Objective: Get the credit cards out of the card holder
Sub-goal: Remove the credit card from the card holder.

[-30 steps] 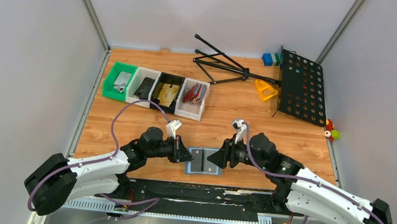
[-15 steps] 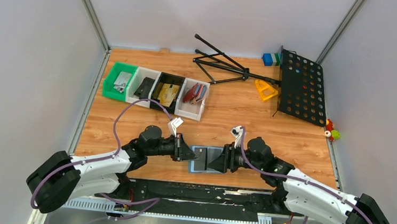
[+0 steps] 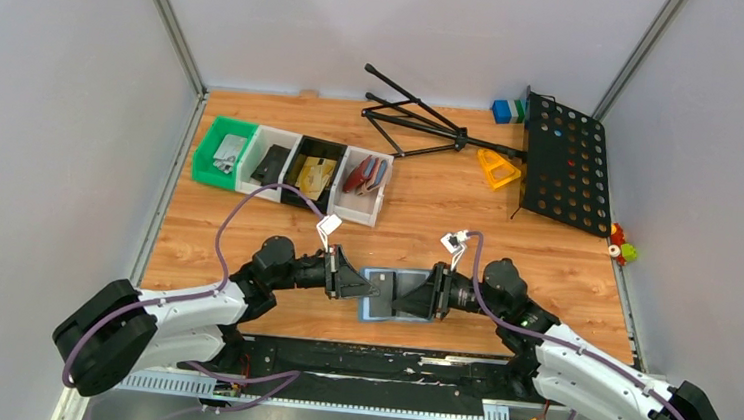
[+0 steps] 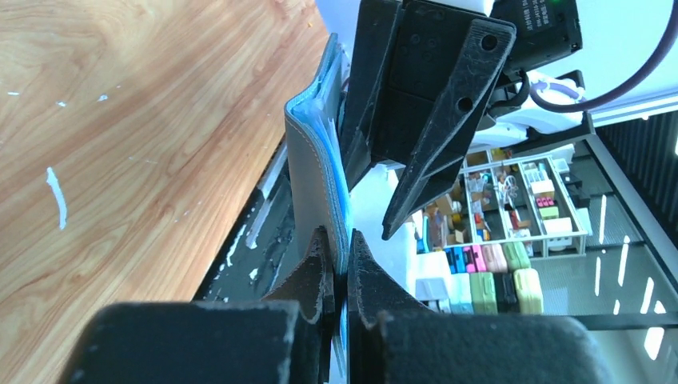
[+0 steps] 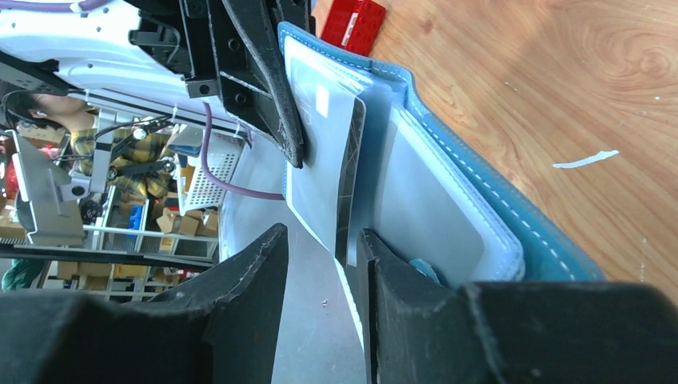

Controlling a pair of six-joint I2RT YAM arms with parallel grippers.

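The slate-blue card holder (image 3: 386, 312) is held open in the air near the table's front edge, between my two grippers. My left gripper (image 4: 339, 244) is shut on the edge of its left half (image 4: 313, 184), which stands up on edge in the left wrist view. A grey credit card (image 5: 324, 152) sticks out of the lighter blue inside (image 5: 448, 216). My right gripper (image 5: 324, 240) is open around that card's lower corner; the card lies close to the right finger, with a gap to the left finger. In the top view the right gripper (image 3: 415, 298) sits over the holder's right half.
A row of bins (image 3: 291, 169) with wallets and cards stands at the back left. A folded black stand (image 3: 415, 123), a yellow piece (image 3: 498, 168) and a black perforated panel (image 3: 564, 165) lie at the back right. The table's front edge runs just in front of the holder.
My right gripper has stayed over the open holder and its jaws have narrowed around the card. The left gripper stays shut on the holder, which has shifted slightly away from the front edge.
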